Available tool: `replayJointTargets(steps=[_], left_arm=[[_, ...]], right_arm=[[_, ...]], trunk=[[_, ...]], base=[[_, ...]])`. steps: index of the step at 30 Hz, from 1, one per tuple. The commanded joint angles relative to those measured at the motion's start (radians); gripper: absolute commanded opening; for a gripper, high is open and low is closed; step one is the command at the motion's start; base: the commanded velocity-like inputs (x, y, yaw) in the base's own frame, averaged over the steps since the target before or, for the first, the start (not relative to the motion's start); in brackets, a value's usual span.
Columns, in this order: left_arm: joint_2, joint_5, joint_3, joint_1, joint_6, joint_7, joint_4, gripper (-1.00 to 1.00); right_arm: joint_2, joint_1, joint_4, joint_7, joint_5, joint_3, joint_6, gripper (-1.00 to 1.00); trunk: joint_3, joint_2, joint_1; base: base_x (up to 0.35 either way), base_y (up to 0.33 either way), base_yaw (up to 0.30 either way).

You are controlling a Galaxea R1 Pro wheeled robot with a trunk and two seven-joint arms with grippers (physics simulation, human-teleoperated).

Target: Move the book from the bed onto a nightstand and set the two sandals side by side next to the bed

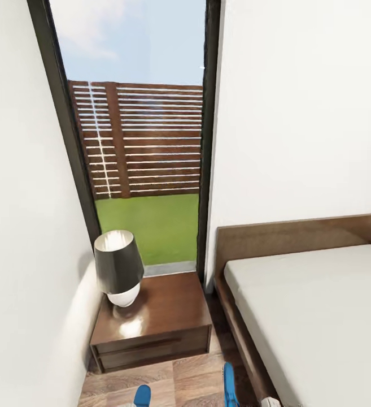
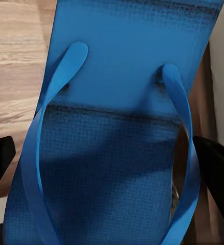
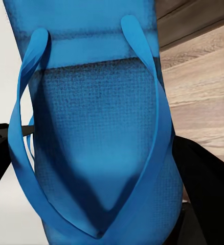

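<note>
Two bright blue sandals are held up close to my wrist cameras. One sandal [image 2: 117, 102] sits between the dark fingers [image 2: 217, 173] of my left gripper [image 2: 109, 168], which is shut on it. My right gripper [image 3: 99, 163] is shut on the other sandal [image 3: 96, 102]. In the head view the tips of the left sandal [image 1: 143, 395] and the right sandal [image 1: 228, 384] poke up over the wood floor, between the nightstand [image 1: 168, 316] and the bed [image 1: 315, 305]. The book is out of view.
A dark-shaded lamp [image 1: 118, 267] stands on the nightstand's left part, close to the white wall. A tall dark-framed window [image 1: 145, 141] rises behind it. The bed's brown frame [image 1: 236, 328] runs along the narrow floor strip.
</note>
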State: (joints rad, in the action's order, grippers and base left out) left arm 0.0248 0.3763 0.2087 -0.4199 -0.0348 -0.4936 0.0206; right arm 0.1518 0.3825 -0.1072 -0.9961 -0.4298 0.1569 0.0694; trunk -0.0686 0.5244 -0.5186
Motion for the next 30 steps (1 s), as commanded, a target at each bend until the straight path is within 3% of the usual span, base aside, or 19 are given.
replayJointTargets(steps=[1, 18, 30], left_arm=[[0.0, 0.01, 0.008, 0.0, -0.004, -0.003, 0.001, -1.0], [0.0, 0.01, 0.008, 0.0, -0.004, -0.005, 0.001, -1.0], [0.0, 0.006, 0.008, 0.0, -0.003, -0.01, 0.003, -1.0]], right_arm=[[0.0, 0.001, 0.0, -0.002, -0.01, 0.007, 0.007, -1.0], [0.0, 0.001, 0.0, -0.002, -0.01, 0.008, 0.007, -1.0], [0.0, 0.001, 0.0, -0.004, -0.01, 0.007, 0.007, -1.0]], trunk=[[0.001, -0.006, 0.004], [0.055, -0.124, 0.069], [0.055, -0.124, 0.069]], base=[[0.0, 0.0, -0.285], [0.0, 0.0, -0.285], [0.0, 0.0, -0.264]])
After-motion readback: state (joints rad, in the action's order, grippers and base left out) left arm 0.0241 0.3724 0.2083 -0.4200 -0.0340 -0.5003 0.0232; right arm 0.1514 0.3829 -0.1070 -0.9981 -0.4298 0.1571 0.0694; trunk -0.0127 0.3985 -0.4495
